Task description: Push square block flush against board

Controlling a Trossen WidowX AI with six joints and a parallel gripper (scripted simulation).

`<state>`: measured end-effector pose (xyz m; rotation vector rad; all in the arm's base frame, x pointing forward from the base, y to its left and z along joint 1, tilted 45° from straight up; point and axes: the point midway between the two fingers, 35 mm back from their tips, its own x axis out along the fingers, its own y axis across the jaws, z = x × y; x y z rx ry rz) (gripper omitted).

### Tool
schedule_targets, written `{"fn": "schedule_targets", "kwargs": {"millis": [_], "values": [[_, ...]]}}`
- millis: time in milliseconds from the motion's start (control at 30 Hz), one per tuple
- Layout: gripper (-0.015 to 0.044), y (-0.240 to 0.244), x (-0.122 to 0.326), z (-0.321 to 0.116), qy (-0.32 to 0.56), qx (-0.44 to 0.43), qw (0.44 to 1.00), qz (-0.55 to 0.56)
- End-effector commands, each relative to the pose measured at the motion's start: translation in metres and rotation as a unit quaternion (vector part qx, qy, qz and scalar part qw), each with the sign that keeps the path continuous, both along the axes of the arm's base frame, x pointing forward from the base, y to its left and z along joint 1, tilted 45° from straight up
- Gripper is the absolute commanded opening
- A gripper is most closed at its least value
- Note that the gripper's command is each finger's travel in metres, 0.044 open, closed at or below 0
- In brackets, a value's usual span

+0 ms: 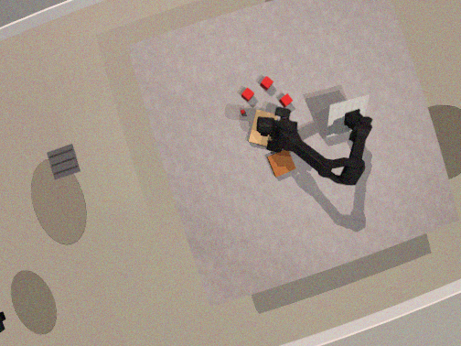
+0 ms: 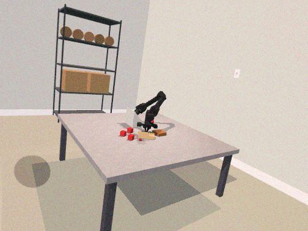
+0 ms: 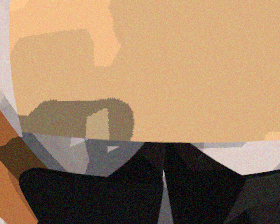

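Note:
The light tan board (image 1: 254,137) (image 2: 143,135) (image 3: 195,75) lies flat on the table. The orange-brown square block (image 1: 281,164) (image 2: 161,133) (image 3: 6,187) lies near one end of the board, turned at an angle to it. Their nearest corners are close together in the wrist view; whether they touch I cannot tell. My gripper (image 2: 146,131) (image 3: 163,136) is shut and empty, low at the board's long side on the arm's side. Its tips reach the board's edge in the wrist view. In the top view the arm hides the fingertips and part of the board.
Red cubes (image 1: 266,82) (image 1: 247,94) (image 1: 285,100) (image 2: 123,133) (image 2: 131,137) stand beyond the board's other end. A tiny red piece (image 1: 242,112) (image 2: 140,140) lies near the board. A white panel (image 1: 340,107) (image 2: 130,115) stands by the arm's base.

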<state>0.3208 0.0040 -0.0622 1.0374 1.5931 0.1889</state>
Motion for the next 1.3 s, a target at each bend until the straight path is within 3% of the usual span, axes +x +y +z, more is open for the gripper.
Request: {"fn": "schedule_targets", "kwargs": {"millis": [0,1267], "values": [[0.0,-0.002,0.003,-0.002,-0.002,-0.001,1.0,0.001],[0.0,0.012,-0.026,0.009,-0.001,0.0,1.0,0.001]]}}
